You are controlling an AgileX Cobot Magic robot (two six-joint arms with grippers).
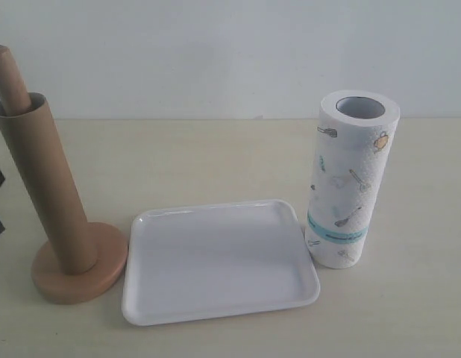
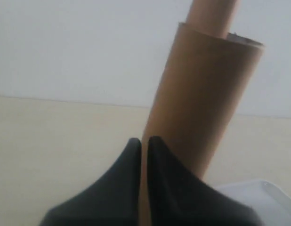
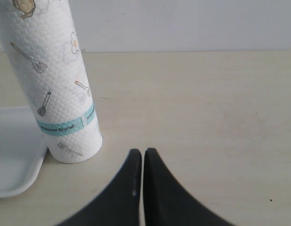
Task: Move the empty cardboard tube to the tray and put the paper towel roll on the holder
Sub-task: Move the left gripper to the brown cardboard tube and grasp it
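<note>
You're seeing the tube (image 1: 48,186) sitting over the post of the holder (image 1: 81,280), tray (image 1: 215,261) lying beside it on the bench (image 1: 215,156), roll (image 1: 350,186) standing upright just right of the tray, left claw (image 2: 141,143) clenched empty close to the tube, right claw (image 3: 143,153) clenched empty near the roll.

The left gripper (image 2: 142,142) has its 2 dark fingers pressed together, tips just in front of the empty cardboard tube (image 2: 202,99) (leaning in this view). The holder (image 2: 212,16) post pokes from the tube's top, and a tray (image 2: 263,195) corner shows nearby.

Nothing is legible; the teal band (image 3: 65,126) on the paper towel roll (image 3: 49,70) carries print too small.
</note>
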